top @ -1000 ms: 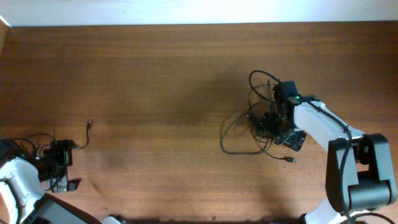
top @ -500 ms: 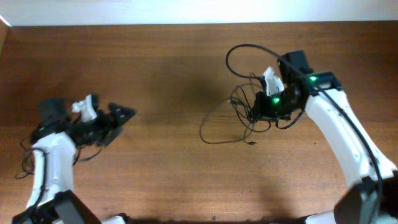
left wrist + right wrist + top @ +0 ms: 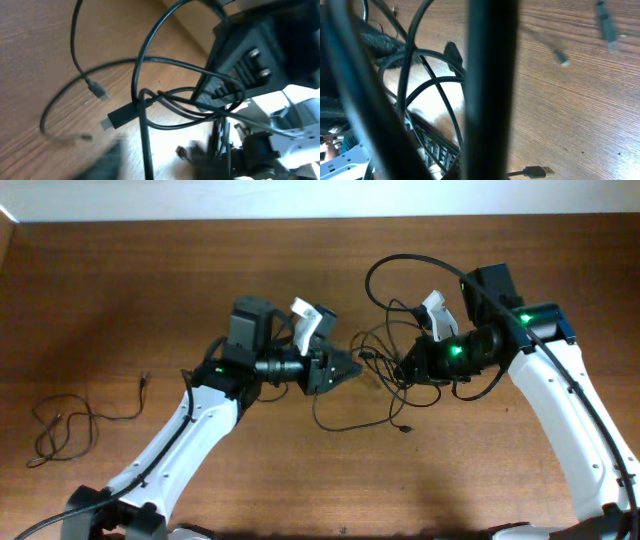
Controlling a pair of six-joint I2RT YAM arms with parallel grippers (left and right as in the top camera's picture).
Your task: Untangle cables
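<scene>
A tangle of thin black cables (image 3: 392, 370) hangs at the table's centre right, with my right gripper (image 3: 413, 363) shut on it. One loop (image 3: 400, 260) arches up behind, and a strand trails down to a small plug (image 3: 405, 429). My left gripper (image 3: 348, 368) points right, its tip at the tangle's left edge. In the left wrist view a black cable (image 3: 145, 135) runs down between its blurred fingers, beside a USB plug (image 3: 120, 116); the width of the jaws is unclear. A thick cable (image 3: 487, 90) fills the right wrist view.
A separate thin black cable (image 3: 70, 420) lies loosely coiled on the wooden table (image 3: 200, 280) at the far left. Both arms meet over the middle. A USB plug (image 3: 537, 172) hangs in the air below the right gripper.
My left arm has swung from the far left to the centre, up against the tangle, leaving the coiled cable behind. The right gripper has shifted slightly with the tangle still in it.
</scene>
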